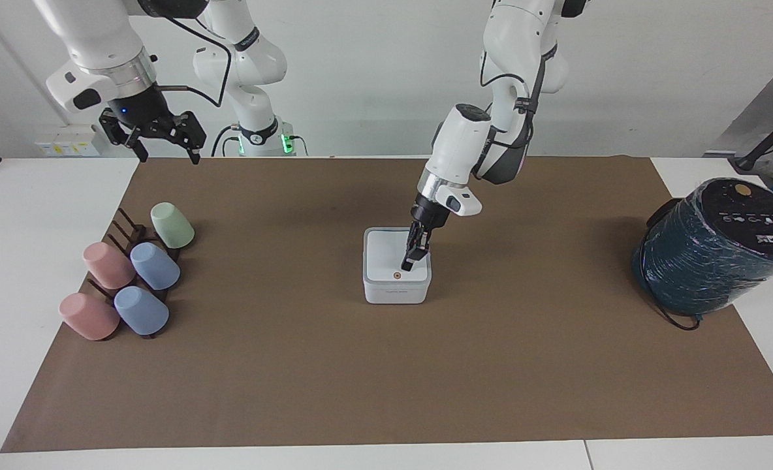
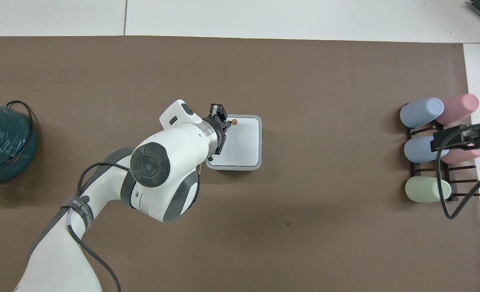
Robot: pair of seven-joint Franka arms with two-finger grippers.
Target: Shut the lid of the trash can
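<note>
Upper left of the facing view, the right gripper [image 1: 162, 145] hangs in the air above the table edge, fingers spread wide, nothing in them; that arm waits. Just below it in the frame, a dark cup rack [image 1: 125, 236] carries five tipped cups: a green cup [image 1: 172, 224], two blue, two pink. Centre frame, on the brown mat [image 1: 386, 365], sits the small white trash can [image 1: 396, 290], its lid [image 1: 386, 256] lying flat on top, orange dot [image 1: 395, 275] near the lower edge. The left gripper [image 1: 409, 262] points down onto the lid, tips pinched together, gripping nothing, right by the dot. At the right edge, a large dark teal wrapped cylinder [image 1: 713, 245] leans on the mat's border.
</note>
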